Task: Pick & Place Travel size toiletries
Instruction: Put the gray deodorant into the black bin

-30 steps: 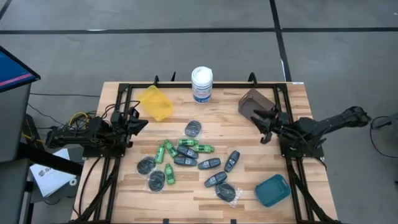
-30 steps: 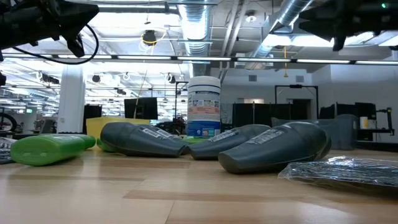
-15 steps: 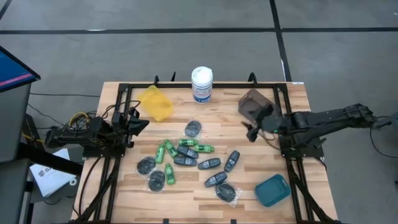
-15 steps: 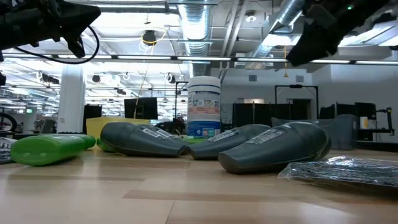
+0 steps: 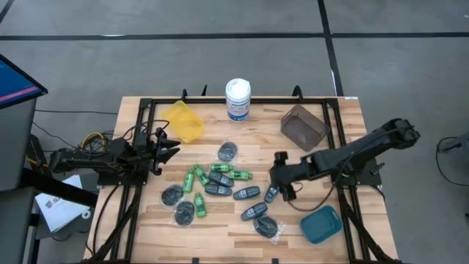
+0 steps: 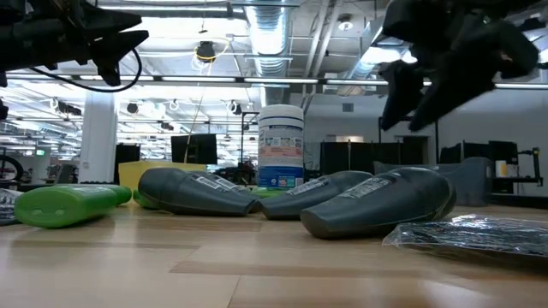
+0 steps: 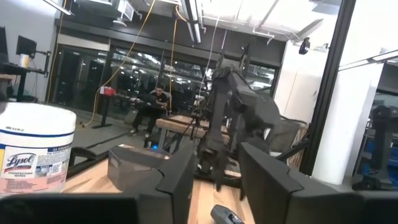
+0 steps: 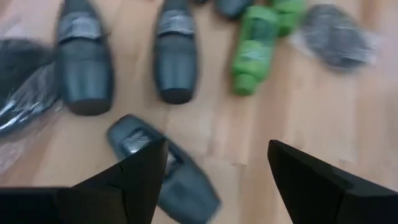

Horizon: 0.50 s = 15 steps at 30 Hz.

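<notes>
The travel size toiletries lie loose on the wooden table's middle: green mini bottles (image 5: 198, 177), dark oblong mini bottles (image 5: 246, 193) and flat dark discs in shiny wrap (image 5: 228, 152). My right gripper (image 5: 277, 176) hangs open above the right end of the scatter and slants down. One dark bottle (image 8: 163, 169) lies under its fingers, untouched. My left gripper (image 5: 174, 144) stays at the table's left side, open and empty, and points about level across the table. It also shows in the left wrist view (image 7: 217, 168).
A yellow bin (image 5: 183, 121) stands far left, a brown bin (image 5: 303, 125) far right and a teal bin (image 5: 321, 224) near right. A white cylindrical tub (image 5: 237, 99) stands at the far edge's middle. Black frame rails run along the table's left and right sides.
My right gripper has swung from beside the brown bin toward the table's near and left sides, sunk far and tipped to point down over the dark bottles. My left gripper has stayed in place, and its fingers have opened. No toiletry has moved.
</notes>
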Each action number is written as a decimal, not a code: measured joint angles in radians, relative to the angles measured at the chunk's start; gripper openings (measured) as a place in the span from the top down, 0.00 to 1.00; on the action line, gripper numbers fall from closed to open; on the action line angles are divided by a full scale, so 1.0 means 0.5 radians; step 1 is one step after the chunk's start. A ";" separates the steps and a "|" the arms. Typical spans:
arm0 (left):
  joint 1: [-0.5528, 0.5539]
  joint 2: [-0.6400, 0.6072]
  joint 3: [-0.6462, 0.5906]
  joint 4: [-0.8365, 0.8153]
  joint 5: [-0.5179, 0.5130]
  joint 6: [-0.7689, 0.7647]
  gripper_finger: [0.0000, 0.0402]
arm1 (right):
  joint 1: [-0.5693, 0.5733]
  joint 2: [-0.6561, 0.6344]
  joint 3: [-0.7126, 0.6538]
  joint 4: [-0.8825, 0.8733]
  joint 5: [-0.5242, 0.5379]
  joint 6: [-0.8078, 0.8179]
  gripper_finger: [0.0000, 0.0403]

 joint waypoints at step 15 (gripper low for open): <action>0.000 0.000 0.001 0.020 -0.001 0.000 0.52 | 0.098 0.347 0.085 -0.082 -0.136 -0.181 0.33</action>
